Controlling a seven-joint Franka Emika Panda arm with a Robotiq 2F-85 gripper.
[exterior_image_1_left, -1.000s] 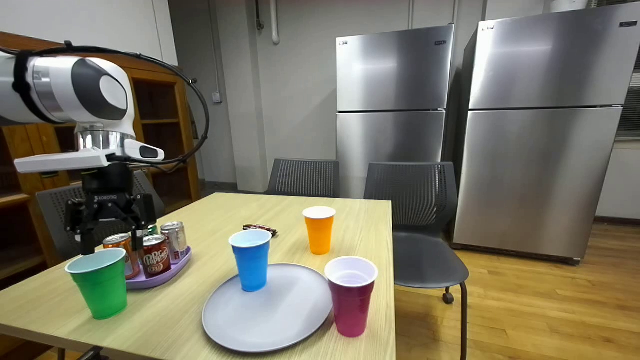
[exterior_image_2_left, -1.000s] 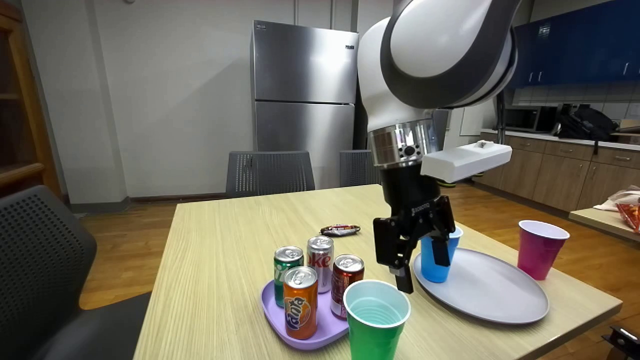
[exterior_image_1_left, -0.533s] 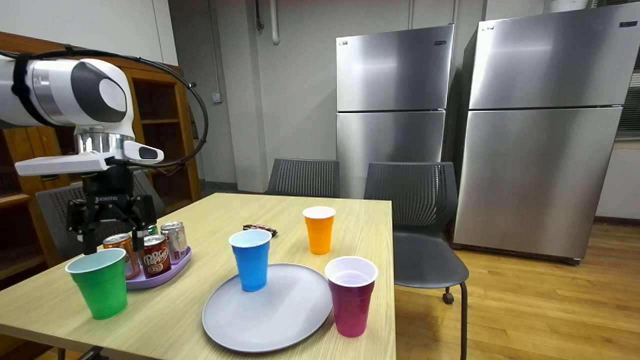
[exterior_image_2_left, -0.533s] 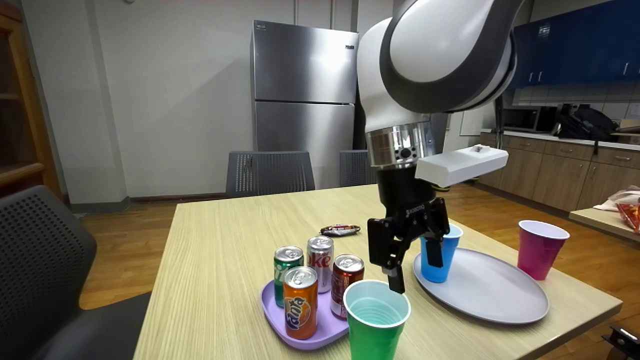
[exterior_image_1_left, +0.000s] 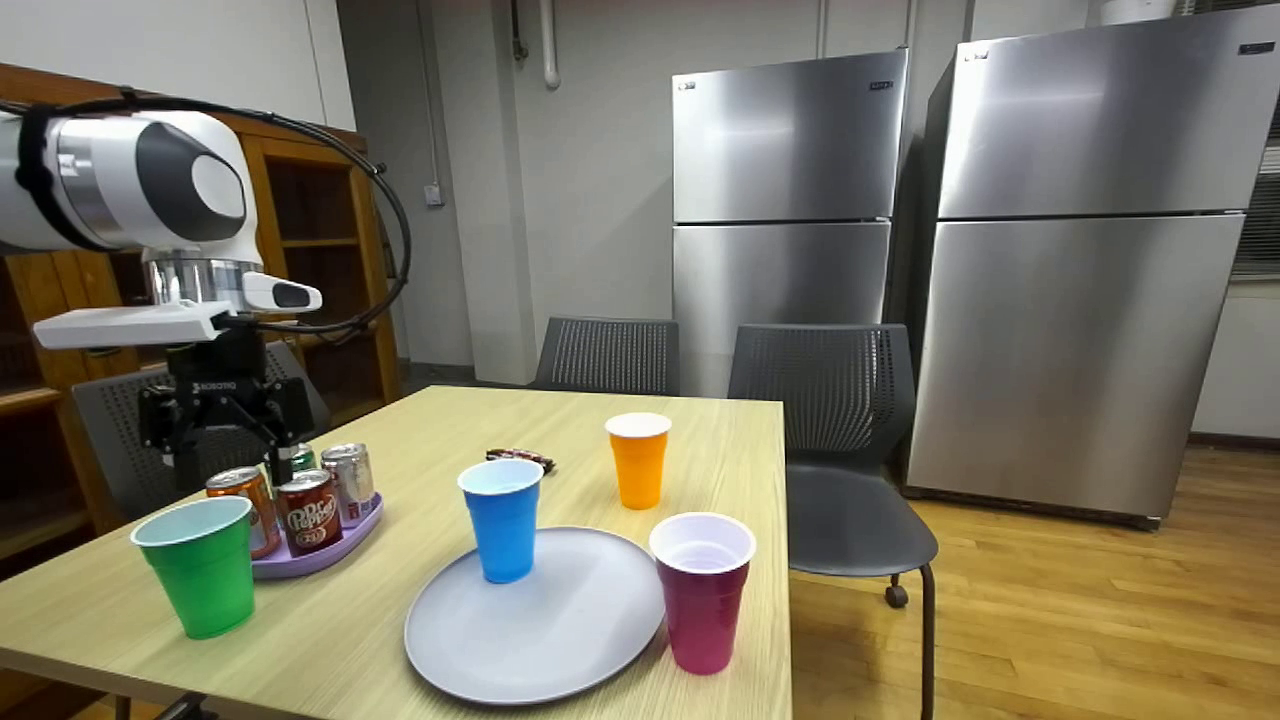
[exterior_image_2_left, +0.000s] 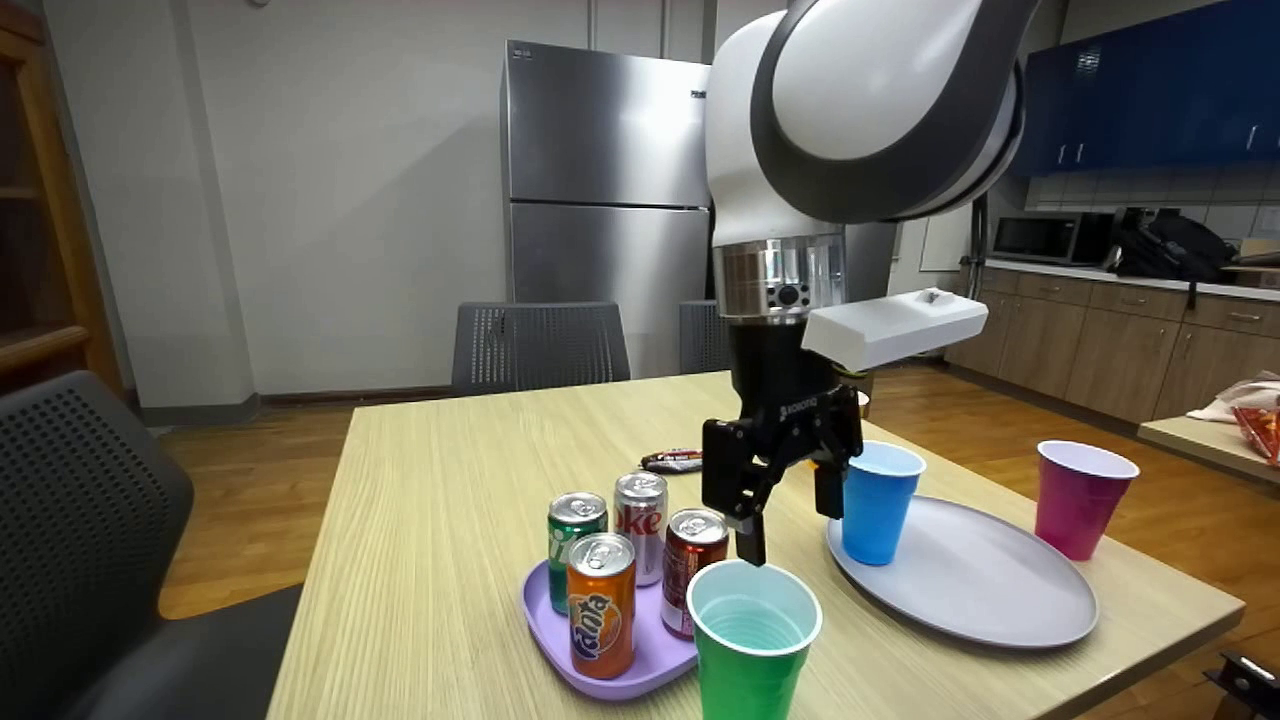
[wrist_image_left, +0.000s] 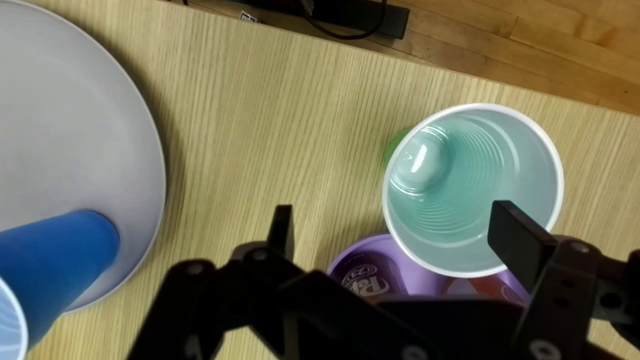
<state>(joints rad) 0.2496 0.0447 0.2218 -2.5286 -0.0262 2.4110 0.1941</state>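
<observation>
Four cups are standing upright: one green cup (exterior_image_1_left: 200, 580), one blue cup (exterior_image_1_left: 503, 530), one orange cup (exterior_image_1_left: 640, 472) and one maroon cup (exterior_image_1_left: 703, 612). One purple tray (exterior_image_2_left: 655, 662) is bearing four cans: one orange can (exterior_image_2_left: 601, 612), one green can (exterior_image_2_left: 570, 535), one silver can (exterior_image_2_left: 640, 530) and one dark red can (exterior_image_2_left: 693, 568). One gray plate (exterior_image_2_left: 975, 575) and one wrapped bar (exterior_image_1_left: 520, 459) are lying apart from the purple tray, the blue cup resting on the gray plate. The green cup is standing just beside the purple tray; its mouth is pointing straight up and its long axis is running vertically. One gripper (exterior_image_2_left: 790, 522) is hanging close to the green cup, its jaws standing spread wide.
</observation>
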